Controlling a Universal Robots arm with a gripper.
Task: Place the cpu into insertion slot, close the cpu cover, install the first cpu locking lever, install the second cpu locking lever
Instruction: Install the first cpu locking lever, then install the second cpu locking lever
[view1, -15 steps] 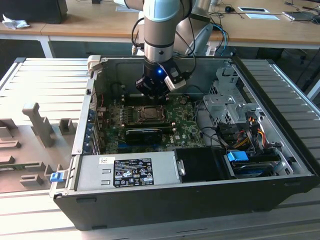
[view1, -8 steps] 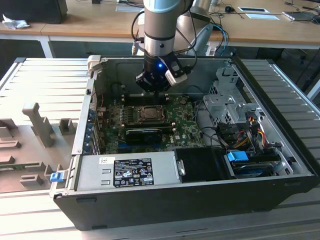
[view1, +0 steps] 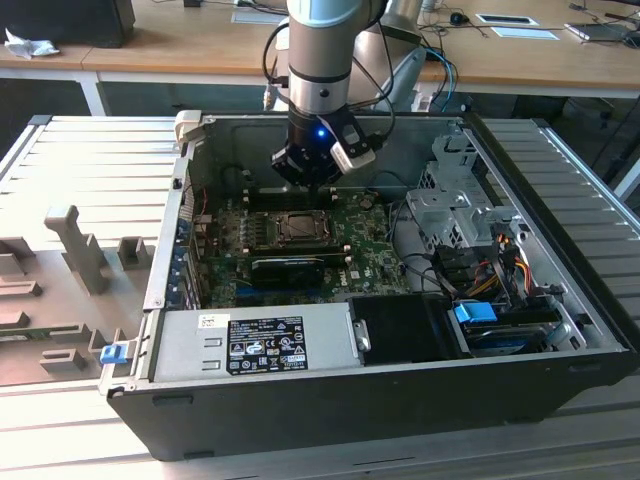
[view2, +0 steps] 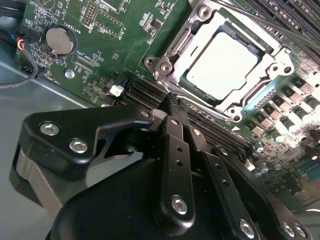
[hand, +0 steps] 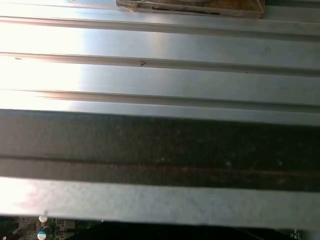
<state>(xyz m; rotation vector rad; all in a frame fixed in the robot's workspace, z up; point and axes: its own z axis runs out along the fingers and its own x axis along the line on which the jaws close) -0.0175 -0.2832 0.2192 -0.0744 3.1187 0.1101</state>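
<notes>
The cpu (view2: 222, 65) lies flat in the insertion slot (view2: 162, 65) on the green circuit board (view2: 100, 50), its silvery top showing through the window of the cpu cover (view2: 195, 45). The cover lies down over it. Thin metal levers run along two sides of the socket; whether they are latched I cannot tell. My gripper (view2: 171, 100) hovers just beside the socket over the black memory slots (view2: 142, 90), fingers together with nothing between them. In the exterior view the gripper (view1: 310, 178) hangs inside the open computer case just behind the socket (view1: 297, 229).
A long black card (view1: 290, 265) lies in front of the socket. A grey power supply (view1: 260, 345) fills the case front, and a drive cage (view1: 450, 205) with cables (view1: 500, 260) sits on the exterior view's right. The case walls (view1: 175, 230) stand around the board. A coin battery (view2: 59, 40) is nearby.
</notes>
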